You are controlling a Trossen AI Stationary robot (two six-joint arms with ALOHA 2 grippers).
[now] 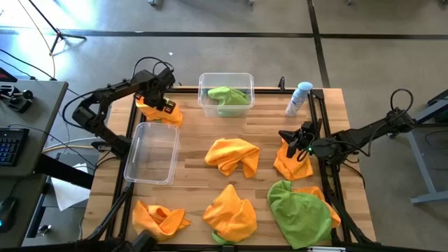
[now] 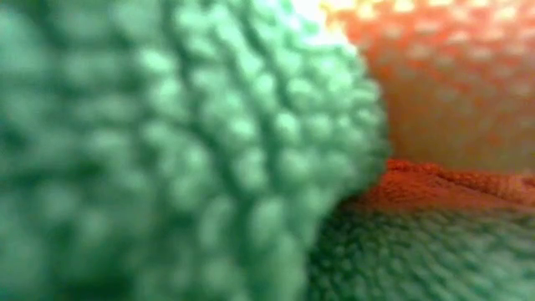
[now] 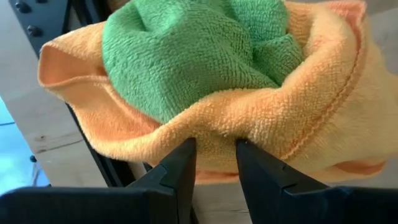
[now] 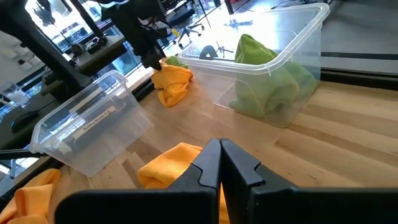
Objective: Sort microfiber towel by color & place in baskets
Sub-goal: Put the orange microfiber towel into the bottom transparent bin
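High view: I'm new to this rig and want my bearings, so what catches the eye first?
Bright orange and green towels lie scattered over the table. Two clear baskets stand out: one at the far edge holds a green towel, the other at the left shows nothing inside. The left gripper hovers part open over an orange towel at the far left corner; the right gripper sits shut over another orange one.

Crumpled towels [image 1: 232,156] around two clear baskets [image 1: 152,152]
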